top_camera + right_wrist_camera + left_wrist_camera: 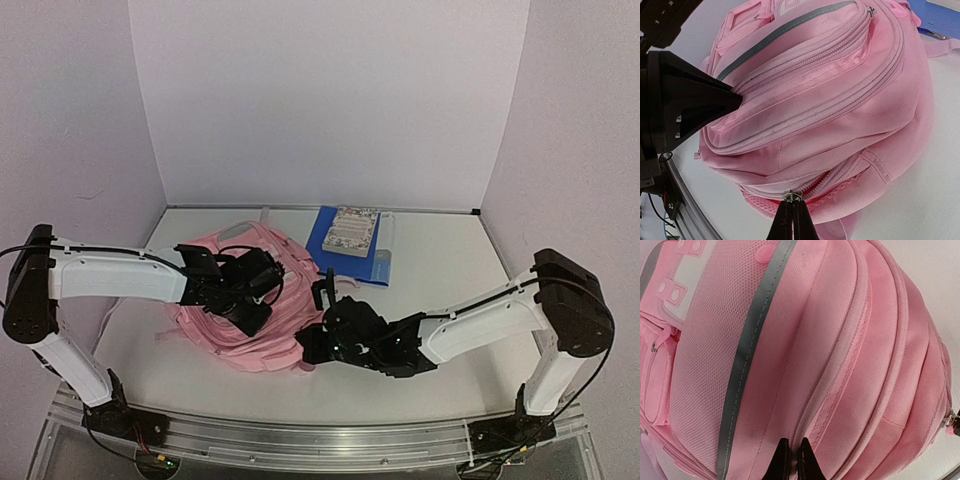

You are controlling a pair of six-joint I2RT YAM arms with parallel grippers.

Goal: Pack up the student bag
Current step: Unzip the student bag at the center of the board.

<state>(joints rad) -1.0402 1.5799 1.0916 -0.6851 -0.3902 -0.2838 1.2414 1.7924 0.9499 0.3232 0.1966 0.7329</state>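
1 student bag (275, 340) | 2 books (355, 230) | L hand (794, 460) pinching bag fabric | R hand (792, 220) pinching zip pull (793, 196)

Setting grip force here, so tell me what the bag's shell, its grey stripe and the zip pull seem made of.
The student bag shell: woven synthetic, probably nylon or polyester, matte, with visible weave and stitched seams. The grey stripe: smoother tape with a slight sheen, possibly reflective. The zip pull: small, silvery and glinting, likely metal.

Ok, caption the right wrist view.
Right claw pinching a small metal zipper pull on the soft pink fabric backpack.
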